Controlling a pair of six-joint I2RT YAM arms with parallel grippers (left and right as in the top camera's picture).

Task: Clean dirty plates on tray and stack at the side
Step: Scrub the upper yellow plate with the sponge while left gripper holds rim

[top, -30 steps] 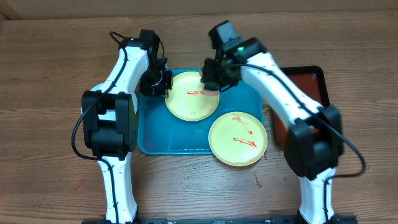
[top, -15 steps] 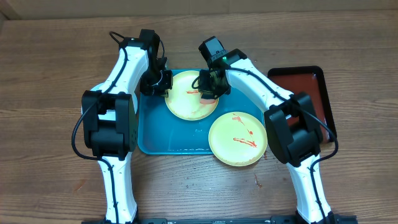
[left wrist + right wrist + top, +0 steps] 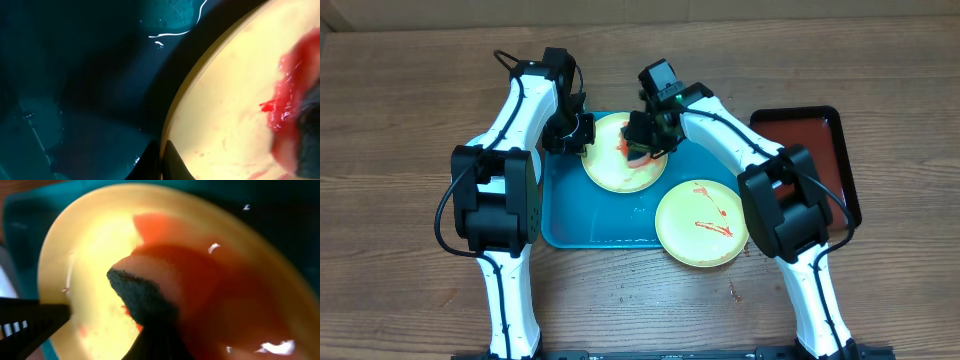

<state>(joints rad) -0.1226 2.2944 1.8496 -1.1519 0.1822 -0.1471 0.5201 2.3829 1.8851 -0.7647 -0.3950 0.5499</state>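
A pale yellow-green plate [image 3: 608,172] lies at the back of the turquoise tray [image 3: 570,220]. My left gripper [image 3: 572,135] is shut on its left rim; the left wrist view shows the jaws [image 3: 162,161] pinching the rim of the plate [image 3: 230,100] over the tray [image 3: 75,75]. My right gripper [image 3: 642,140] is shut on a red sponge with a dark scouring face [image 3: 150,292], pressed on that plate [image 3: 90,245]. A second yellow-green plate [image 3: 702,222] with red sauce streaks sits at the tray's right front corner, partly over its rim. No third plate shows.
A dark red, black-rimmed tray [image 3: 820,140] sits at the right, partly under my right arm. The wooden table [image 3: 400,130] surrounds both trays. A small red smear [image 3: 734,291] marks the table in front of the second plate.
My right gripper has moved left across the back plate with the sponge. The red streak seen there before is now smeared and still shows beside the sponge. The left gripper has stayed on the rim.
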